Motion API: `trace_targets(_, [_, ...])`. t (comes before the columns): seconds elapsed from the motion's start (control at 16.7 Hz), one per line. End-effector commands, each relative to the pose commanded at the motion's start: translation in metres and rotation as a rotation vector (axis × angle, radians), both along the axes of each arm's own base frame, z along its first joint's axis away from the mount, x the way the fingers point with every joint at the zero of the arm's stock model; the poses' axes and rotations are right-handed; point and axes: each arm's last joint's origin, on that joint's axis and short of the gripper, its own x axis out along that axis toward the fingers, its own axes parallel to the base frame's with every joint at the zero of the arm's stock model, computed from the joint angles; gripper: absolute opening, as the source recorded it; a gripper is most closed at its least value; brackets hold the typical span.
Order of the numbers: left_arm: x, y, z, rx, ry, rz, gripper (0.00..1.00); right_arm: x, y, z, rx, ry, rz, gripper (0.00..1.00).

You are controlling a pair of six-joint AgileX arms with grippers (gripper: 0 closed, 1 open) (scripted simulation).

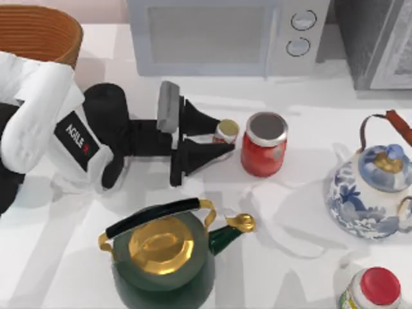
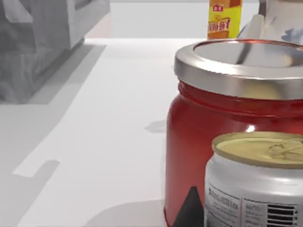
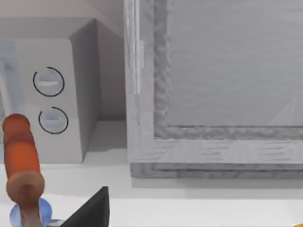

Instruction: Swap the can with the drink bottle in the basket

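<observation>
Although the task names a basket swap, the relation that matters now is between my left gripper (image 1: 217, 141) and the can. Its two dark fingers (image 1: 201, 118) stand apart, one on either side of the small can, which sits right at their tips, not yet deep between them. I see them against its sides, so I judge the pincer closed on it rather than open.

The can stands upright on the table, its long axis vertical and its gold top facing up. Straight ahead of the pincer, just beyond the can and almost touching it, stands a red jar, also upright with its silver top up. From the left wrist camera the can is nearest and the red jar rises directly behind it.

The basket (image 1: 40, 33) lies well behind the pincer, past the arm's own wrist, at the far corner. My left arm is plainly the nearer one. The right gripper (image 3: 90, 210) hangs off near the blue-and-white teapot (image 1: 373, 187); whether it is open or closed I cannot tell.
</observation>
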Motion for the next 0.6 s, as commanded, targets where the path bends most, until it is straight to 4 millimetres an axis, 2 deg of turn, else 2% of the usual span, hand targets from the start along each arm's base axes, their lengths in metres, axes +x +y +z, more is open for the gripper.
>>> trace_targets(0.48, [0.0000, 0.0000, 0.0000, 0.000, 0.000, 0.000, 0.98, 0.0000, 0.0000, 0.0000, 0.000, 0.000, 0.000, 1.00])
trace_targets(0.6, [0.0000, 0.0000, 0.0000, 0.000, 0.000, 0.000, 1.00, 0.0000, 0.0000, 0.0000, 0.000, 0.000, 0.000, 1.00])
